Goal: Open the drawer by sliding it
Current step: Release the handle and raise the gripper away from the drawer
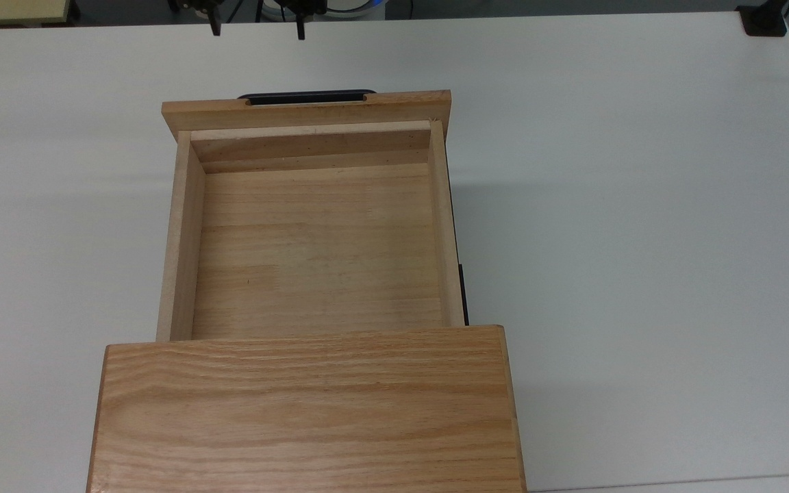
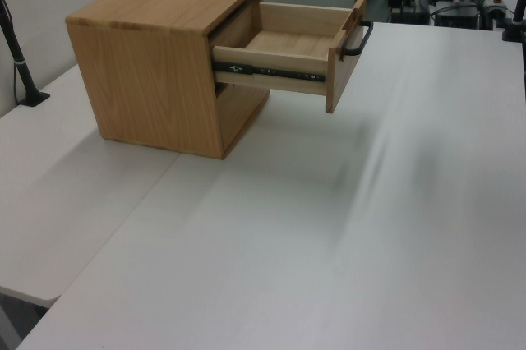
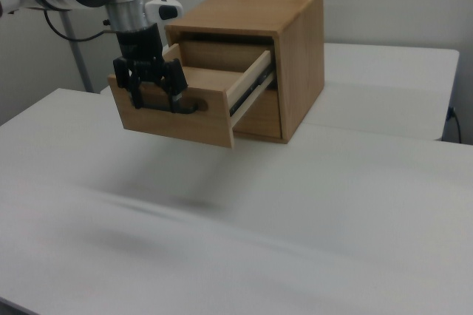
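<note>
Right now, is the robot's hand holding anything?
No. The hand is open and holds nothing; in the top view it is apart from the drawer and its handle.

Drawer out (gripper apart)

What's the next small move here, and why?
Probably just a retreat up and away. The drawer is slid far out of the cabinet, and the gripper is open, clear of the handle. No more pulling looks needed.
</note>
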